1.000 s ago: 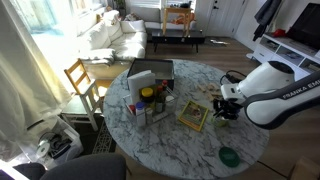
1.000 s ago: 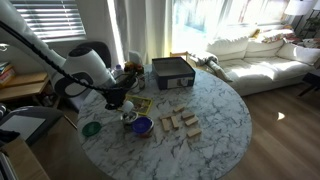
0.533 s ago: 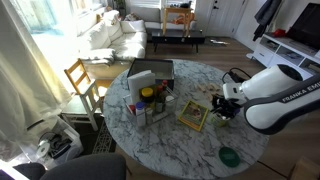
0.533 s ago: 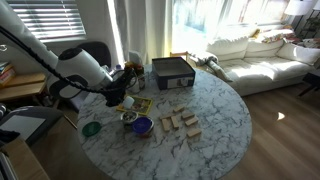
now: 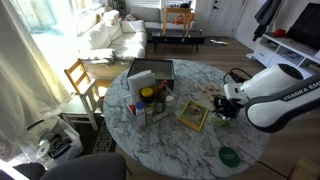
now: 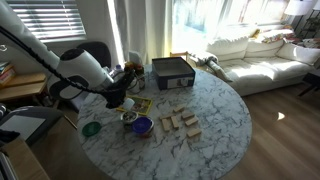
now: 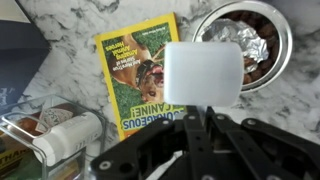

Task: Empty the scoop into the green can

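Observation:
My gripper (image 7: 197, 122) is shut on the handle of a white scoop (image 7: 203, 73), held above the table between a magazine (image 7: 138, 78) and a foil-lined metal bowl (image 7: 246, 40) with brown pieces. What the scoop holds does not show. In both exterior views the gripper (image 5: 222, 108) (image 6: 118, 100) hovers over the metal bowl (image 6: 129, 117). The green lid (image 5: 229, 157) (image 6: 91, 128) sits low near the table edge, apart from the gripper. It is out of the wrist view.
A purple bowl (image 6: 142, 126) stands beside the metal bowl. Wooden blocks (image 6: 180, 122) lie mid-table. A dark box (image 6: 172, 72) (image 5: 150, 72) and jars and bottles (image 5: 150, 100) stand further along the round marble table (image 6: 215, 125). A wooden chair (image 5: 82, 80) stands beside it.
The arm has shifted slightly and lifted the scoop a little over the metal bowl. In the last half second the arm and gripper moved slightly.

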